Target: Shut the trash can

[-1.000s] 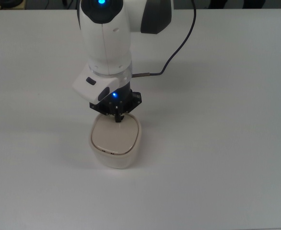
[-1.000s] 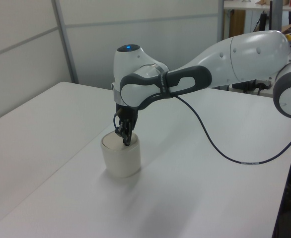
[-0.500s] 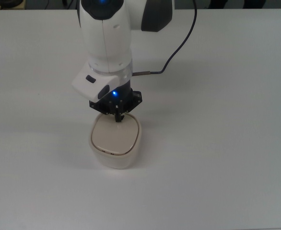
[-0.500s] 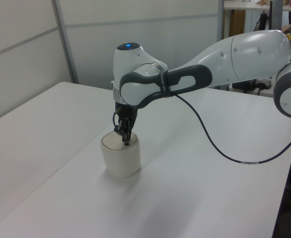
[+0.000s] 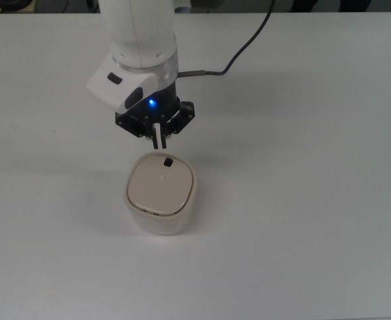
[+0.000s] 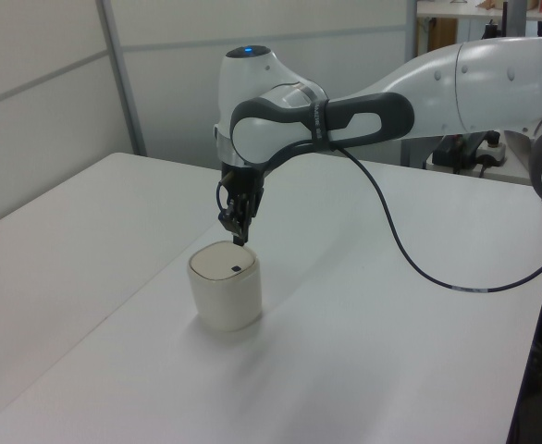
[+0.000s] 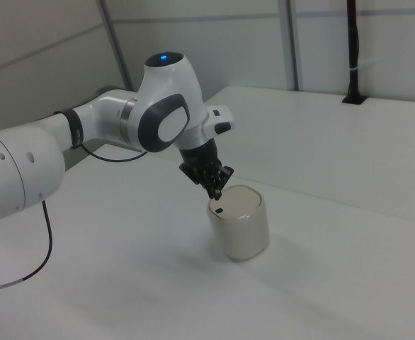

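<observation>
Trash can (image 5: 161, 195), cream, rounded-square, flat lid down, black mark (image 5: 168, 161), pincer (image 5: 159, 142) above, fingers nearly together.

White surface (image 5: 315, 200) with one trash can (image 5: 161, 193)

The trash can stands upright directly on the surface, lid flat on top; bare white surface lies around the trash can on every side; a black cable (image 5: 245, 43) hangs above.

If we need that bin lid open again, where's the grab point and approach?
No clear grab point: the small black mark near the lid's edge closest to the gripper is flat. Coming straight down from above gives no clear hold: the lid lies flat and flush in the trash can, so there is nothing raised to pinch.
</observation>
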